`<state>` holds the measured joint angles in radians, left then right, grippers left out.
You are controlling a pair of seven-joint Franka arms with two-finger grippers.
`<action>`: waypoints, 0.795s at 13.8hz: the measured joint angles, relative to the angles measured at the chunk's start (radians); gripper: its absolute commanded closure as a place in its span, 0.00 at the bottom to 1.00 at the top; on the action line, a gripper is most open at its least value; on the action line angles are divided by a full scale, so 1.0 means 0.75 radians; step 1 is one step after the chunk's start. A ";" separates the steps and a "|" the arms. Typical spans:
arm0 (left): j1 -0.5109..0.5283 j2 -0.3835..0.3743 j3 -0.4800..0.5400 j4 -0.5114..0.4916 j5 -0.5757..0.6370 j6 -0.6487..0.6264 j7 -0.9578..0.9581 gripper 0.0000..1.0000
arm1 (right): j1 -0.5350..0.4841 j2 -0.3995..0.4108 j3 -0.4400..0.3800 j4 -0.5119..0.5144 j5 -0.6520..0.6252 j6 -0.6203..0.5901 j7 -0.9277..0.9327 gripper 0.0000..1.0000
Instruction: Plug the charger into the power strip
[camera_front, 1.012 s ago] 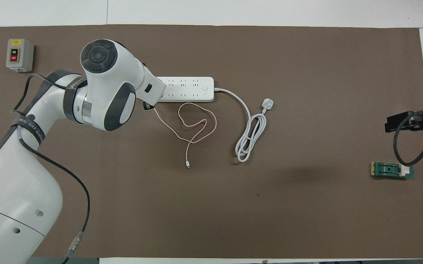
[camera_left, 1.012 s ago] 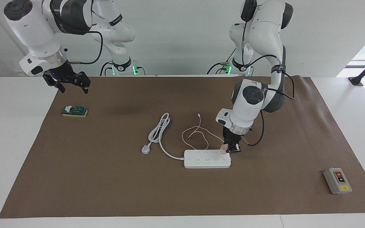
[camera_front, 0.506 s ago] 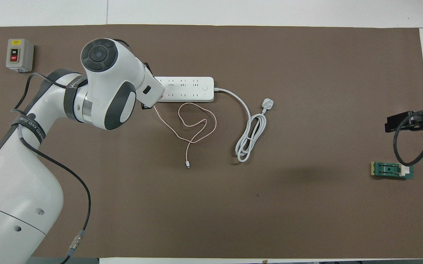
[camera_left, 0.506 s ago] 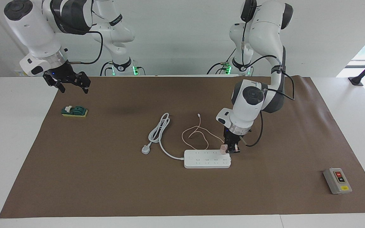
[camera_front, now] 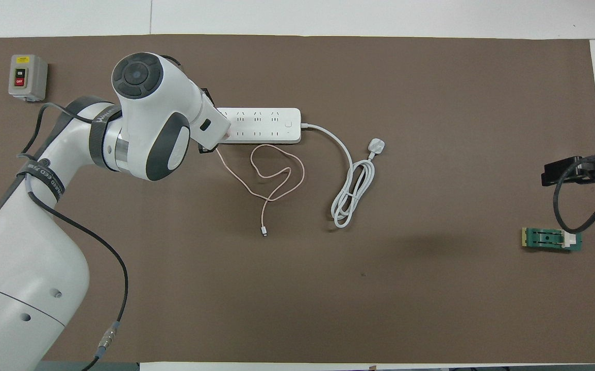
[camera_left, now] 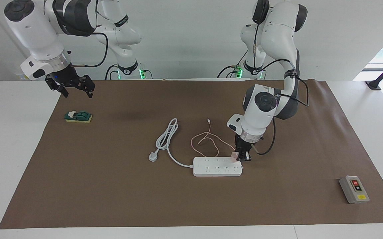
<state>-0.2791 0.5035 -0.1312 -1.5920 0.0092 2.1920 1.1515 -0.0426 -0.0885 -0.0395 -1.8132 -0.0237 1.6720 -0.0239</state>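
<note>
Charger (camera_left: 234, 156) beside left claw (camera_left: 243, 157), on power strip (camera_left: 217, 166) end.

Bright even indoor light, soft shadows, sharp focus

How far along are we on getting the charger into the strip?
Done: the left gripper has picked up the charger and brought it to the power strip, at the end toward the left arm.
Now: the pink cube sits at the strip's end outlet, jaws shut beside it.
Left: I cannot tell whether it is seated. The right gripper waits, open, near the green part.
</note>
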 measured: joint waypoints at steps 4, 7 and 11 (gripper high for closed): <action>0.002 0.028 0.002 0.054 -0.004 -0.067 0.000 1.00 | 0.000 0.000 0.000 0.000 0.000 0.000 0.000 0.00; 0.003 0.080 0.002 0.150 0.003 -0.168 0.006 1.00 | 0.000 0.000 0.000 0.000 0.000 0.000 0.000 0.00; -0.007 0.090 -0.002 0.168 0.040 -0.183 0.010 1.00 | 0.000 0.000 0.000 0.000 0.000 0.000 0.000 0.00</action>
<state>-0.2846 0.5709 -0.1326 -1.4661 0.0395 2.0544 1.1592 -0.0426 -0.0885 -0.0395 -1.8132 -0.0237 1.6720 -0.0239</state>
